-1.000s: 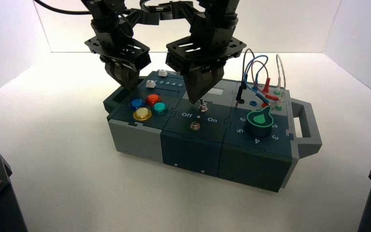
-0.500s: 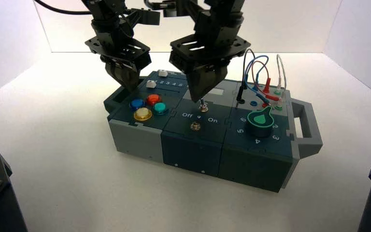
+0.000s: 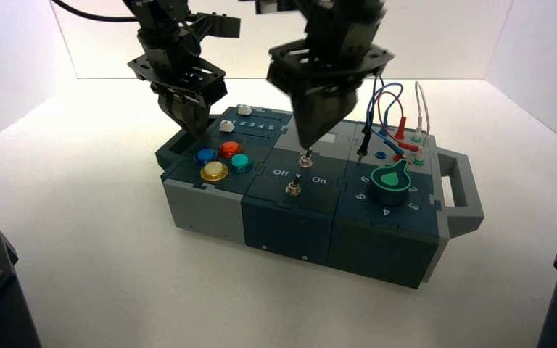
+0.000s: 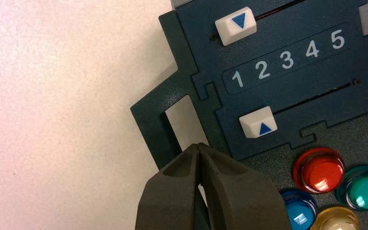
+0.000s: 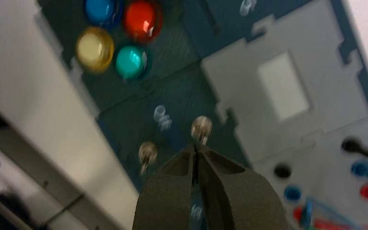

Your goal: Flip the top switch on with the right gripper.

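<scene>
On the box point(image 3: 286, 232) in front of me, the slider panel point(image 4: 287, 57) at the far left carries the white digits 1, 2, 3, 4 and 5 in a row, and both white sliders, the far one point(image 4: 236, 26) and the near one point(image 4: 258, 122), sit at the 1 end, each cap marked with a blue triangle. On the dark middle panel I can read "Off" point(image 5: 162, 117), to the left of the two small metal toggles. The top switch point(image 3: 305, 162) is the far one of that pair, with its twin, the near switch point(image 3: 293, 188), closer to the front edge. My right gripper point(image 5: 195, 146) hangs right by the top switch, its two tapered fingers together with nothing between them; whether they touch the lever I cannot tell. Compared with the frame just before, this gripper has shifted to the right, and the top switch's lever shows beneath it. The round buttons, the green knob point(image 3: 391, 177) and the wires point(image 3: 388, 116) lie as they did. My left gripper point(image 4: 199, 143) waits over the left handle point(image 4: 155, 112) of the box, its fingers closed together, in the same place as before.
</scene>
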